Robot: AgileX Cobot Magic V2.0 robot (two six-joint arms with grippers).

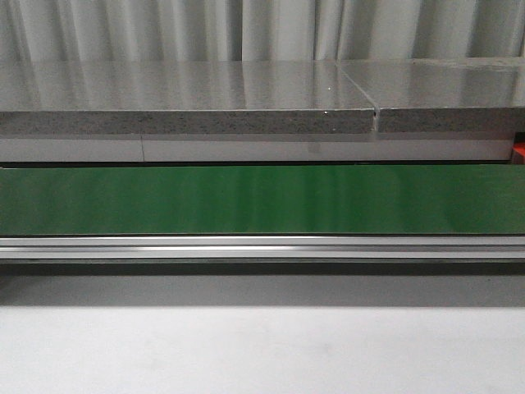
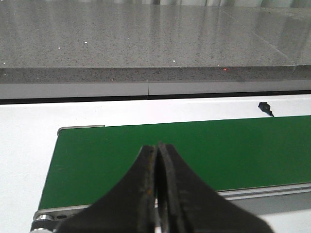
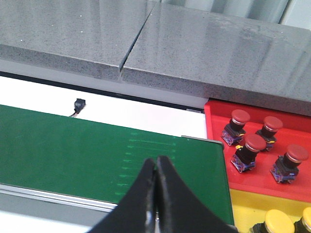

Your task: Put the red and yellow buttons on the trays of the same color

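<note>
**Desk:** Green conveyor belt (image 1: 262, 199) lies bare between the grey speckled stone slabs (image 1: 189, 98) and the aluminium rail (image 1: 262, 245) — so where are the buttons?

**Photog:** Off the belt's right end, per rt wrist cam. Red plastic tray (image 3: 214, 121) holds 4 red mushroom-head buttons (image 3: 248, 151); yellow plastic tray (image 3: 240, 206) beside it shows 2 yellow buttons (image 3: 277, 222), partly cropped, maybe more hidden.

**Desk:** Grippers?

**Photog:** 2, both w/ fingers pressed together, holding nothing: left gripper (image 2: 157, 184), right gripper (image 3: 156, 194), each in front of the belt.

**Desk:** Risks?

**Photog:** Likely a closed jaw knocking a button instead of straddling it, or a wrong-colour drop, since the trays touch.
</note>
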